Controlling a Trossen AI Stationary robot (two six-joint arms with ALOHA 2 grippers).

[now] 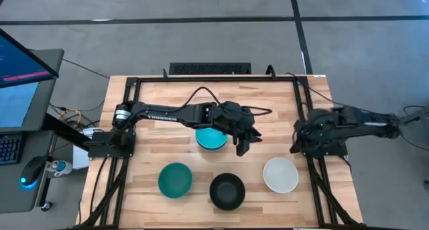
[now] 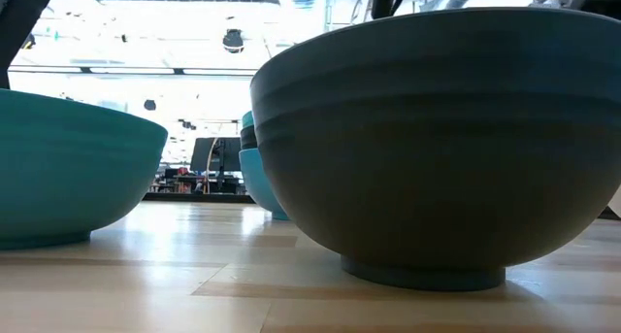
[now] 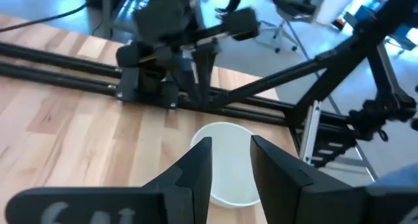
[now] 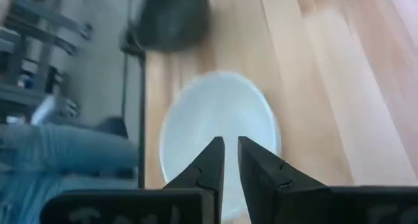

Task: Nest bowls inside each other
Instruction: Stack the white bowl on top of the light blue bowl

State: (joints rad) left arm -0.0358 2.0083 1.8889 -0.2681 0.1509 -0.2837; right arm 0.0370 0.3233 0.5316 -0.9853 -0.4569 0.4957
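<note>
Black round plastic bowl (image 1: 227, 190): set at the desk's (image 1: 154, 116) front edge, between a dark teal bowl (image 1: 175, 180) and a white bowl (image 1: 280, 174).
Stacked cyan-blue bowls (image 1: 211, 139): placed mid-desk.
Left pincer (image 1: 245, 143): held beside the stack, fingers parted, nothing grasped.
Right pincer (image 4: 230, 160): held over the right edge, above the white bowl, fingers slightly parted, empty.

a pale wood-grain surface (image 1: 147, 136) framed in black carries a dark teal bowl (image 1: 175, 180), a black bowl (image 1: 227, 191), a white bowl (image 1: 280, 175) and a light cyan-and-blue stack of bowls (image 1: 210, 140), beside two dark arms over grey floor (image 1: 201, 35).
</note>
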